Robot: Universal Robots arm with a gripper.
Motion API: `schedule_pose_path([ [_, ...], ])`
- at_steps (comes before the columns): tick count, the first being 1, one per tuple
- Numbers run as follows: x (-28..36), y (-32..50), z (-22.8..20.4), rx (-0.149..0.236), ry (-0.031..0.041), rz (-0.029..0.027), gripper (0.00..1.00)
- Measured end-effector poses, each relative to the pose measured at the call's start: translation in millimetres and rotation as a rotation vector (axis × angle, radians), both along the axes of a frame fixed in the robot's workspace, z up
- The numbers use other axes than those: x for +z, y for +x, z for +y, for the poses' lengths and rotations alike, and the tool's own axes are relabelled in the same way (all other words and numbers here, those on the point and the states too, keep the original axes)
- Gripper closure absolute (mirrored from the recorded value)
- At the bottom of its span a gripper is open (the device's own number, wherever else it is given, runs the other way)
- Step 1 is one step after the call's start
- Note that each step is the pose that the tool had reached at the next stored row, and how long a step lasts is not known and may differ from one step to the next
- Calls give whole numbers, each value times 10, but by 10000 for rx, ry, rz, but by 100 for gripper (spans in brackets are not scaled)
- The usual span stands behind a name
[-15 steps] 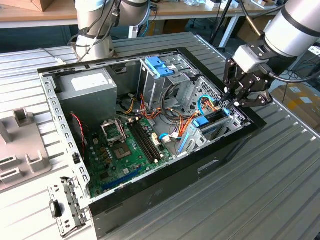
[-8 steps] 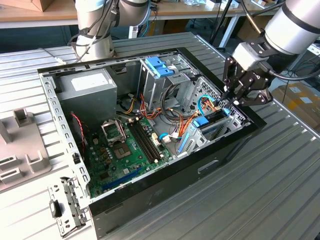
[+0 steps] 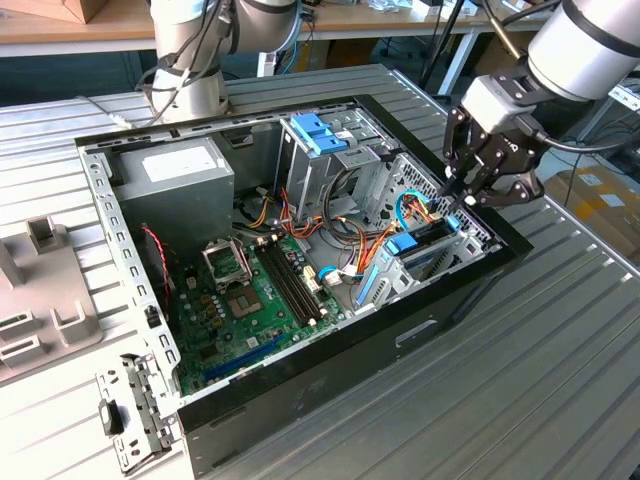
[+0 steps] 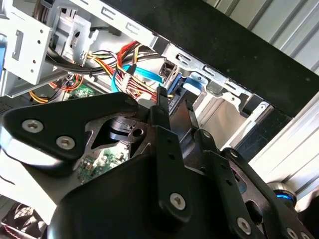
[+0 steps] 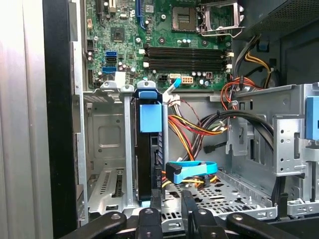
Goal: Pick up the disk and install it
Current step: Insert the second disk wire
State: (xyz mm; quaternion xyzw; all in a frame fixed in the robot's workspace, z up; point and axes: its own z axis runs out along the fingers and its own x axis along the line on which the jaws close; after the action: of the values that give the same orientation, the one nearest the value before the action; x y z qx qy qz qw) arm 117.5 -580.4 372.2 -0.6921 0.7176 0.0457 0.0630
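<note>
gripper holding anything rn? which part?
Looks like the end effector is empty, by the disk's near edge, with the disk upright in the drive cage.

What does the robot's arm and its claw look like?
The arm is a fat, round, light grey tube with black cables running beside it. Its gripper is black, made of jointed metal links with silver screws, seen up close in the second wrist view.

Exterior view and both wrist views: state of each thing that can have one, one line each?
Case: side panel off, lying on its side, inside exposed.
Disk: upright on edge in the drive cage, blue bracket facing out.
Gripper: at the cage by the disk; jaws' state unclear.
CPU socket: latch frame raised, no chip cooler on it.
Memory slots: empty.
</note>
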Motion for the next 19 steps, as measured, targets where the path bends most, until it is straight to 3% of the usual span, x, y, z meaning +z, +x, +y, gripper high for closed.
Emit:
schedule_pose_path([
  [4,7,-65,1,0,44,-1,70],
  [9,-9,-172,1,1,149,-3,70],
  [14,-77,-182,1,1,155,-3,70],
  [19,-82,-183,1,1,155,-2,70],
])
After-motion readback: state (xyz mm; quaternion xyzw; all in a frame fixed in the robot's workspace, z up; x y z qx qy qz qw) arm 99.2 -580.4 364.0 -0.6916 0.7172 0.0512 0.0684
